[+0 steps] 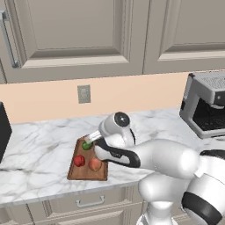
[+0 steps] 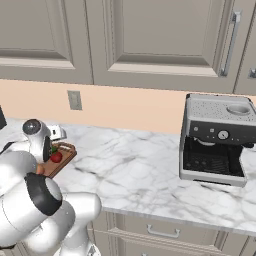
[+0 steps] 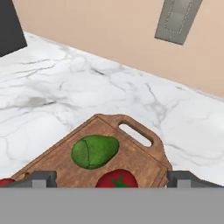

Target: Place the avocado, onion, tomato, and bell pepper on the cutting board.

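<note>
The brown cutting board point(image 1: 74, 172) point(image 2: 68, 151) point(image 3: 144, 155) lies on the marble counter with its handle toward the wall. The green avocado point(image 1: 87, 145) point(image 3: 94, 151) rests on its far end. In the hand view a red tomato point(image 3: 118, 179) with a green stem sits just nearer on the board, and another red item point(image 3: 4, 181) peeks in at the left edge. On the board in the left base view lie a red bell pepper and an orange onion point(image 1: 95, 164). My gripper point(image 1: 91, 139) point(image 3: 113, 179) hovers over the avocado, open, holding nothing.
A coffee machine point(image 1: 206, 105) point(image 2: 215, 140) stands on the counter to the right. A wall outlet point(image 1: 84, 93) point(image 2: 74, 100) point(image 3: 177, 19) sits behind the board. A dark appliance point(image 1: 3, 129) point(image 3: 8, 26) is at the left. Wall cabinets hang above.
</note>
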